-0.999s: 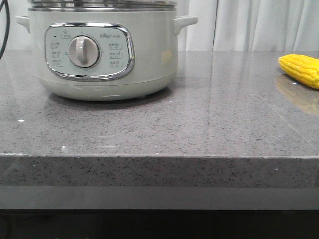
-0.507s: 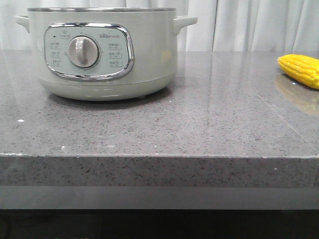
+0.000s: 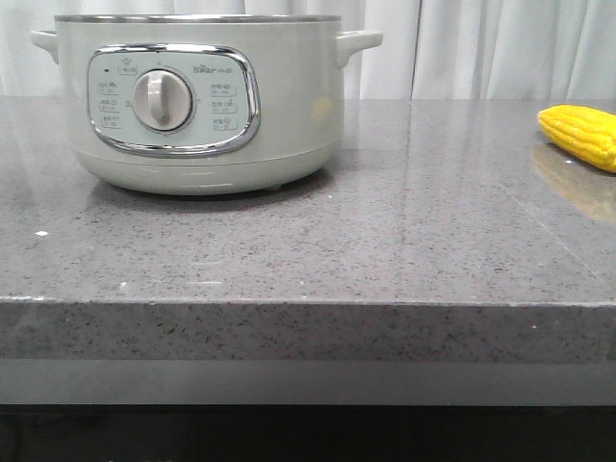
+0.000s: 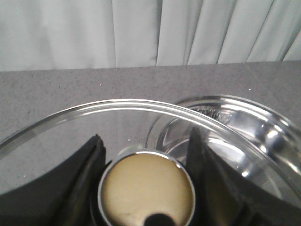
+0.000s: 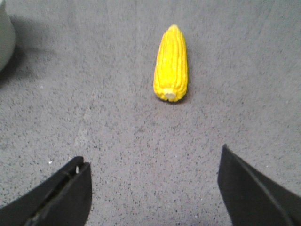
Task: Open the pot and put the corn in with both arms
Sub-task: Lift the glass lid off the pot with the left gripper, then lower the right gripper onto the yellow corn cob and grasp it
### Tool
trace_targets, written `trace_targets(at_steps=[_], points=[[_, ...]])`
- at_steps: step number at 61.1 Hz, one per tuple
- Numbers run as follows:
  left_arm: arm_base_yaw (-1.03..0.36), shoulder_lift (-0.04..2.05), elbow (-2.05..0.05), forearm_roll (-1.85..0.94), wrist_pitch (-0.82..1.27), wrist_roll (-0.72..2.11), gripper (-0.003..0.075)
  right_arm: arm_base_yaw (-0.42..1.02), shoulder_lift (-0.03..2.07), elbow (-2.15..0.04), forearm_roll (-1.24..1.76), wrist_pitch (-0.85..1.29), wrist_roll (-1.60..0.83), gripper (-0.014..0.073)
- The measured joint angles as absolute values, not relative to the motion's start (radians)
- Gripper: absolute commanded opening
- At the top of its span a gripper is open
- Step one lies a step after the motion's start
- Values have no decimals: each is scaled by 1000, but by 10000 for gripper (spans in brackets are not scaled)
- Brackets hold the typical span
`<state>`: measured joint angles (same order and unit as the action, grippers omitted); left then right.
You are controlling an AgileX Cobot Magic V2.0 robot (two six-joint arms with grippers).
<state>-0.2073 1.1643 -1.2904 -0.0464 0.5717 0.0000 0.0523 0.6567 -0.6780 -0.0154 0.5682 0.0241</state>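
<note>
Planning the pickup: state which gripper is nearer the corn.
Right. The right gripper hangs open above the counter, the corn just ahead of it; the left gripper holds the lid knob to one side of the pot.

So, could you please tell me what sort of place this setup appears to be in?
Probably a kitchen-style counter, perhaps a mock-up. A speckled grey stone worktop carries an electric pot and a corn cob, and pale curtains hang behind it.

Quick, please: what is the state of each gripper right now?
Left gripper: shut on the lid knob, holding the glass lid.
Right gripper: open, holding nothing; corn lies ahead.
</note>
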Motion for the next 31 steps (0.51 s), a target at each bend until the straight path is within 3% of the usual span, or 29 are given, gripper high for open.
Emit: trace_targets(at_steps=[31], points=[[-207, 805, -951, 12, 584, -24, 262, -76, 1068, -956, 5, 708, 42, 572]])
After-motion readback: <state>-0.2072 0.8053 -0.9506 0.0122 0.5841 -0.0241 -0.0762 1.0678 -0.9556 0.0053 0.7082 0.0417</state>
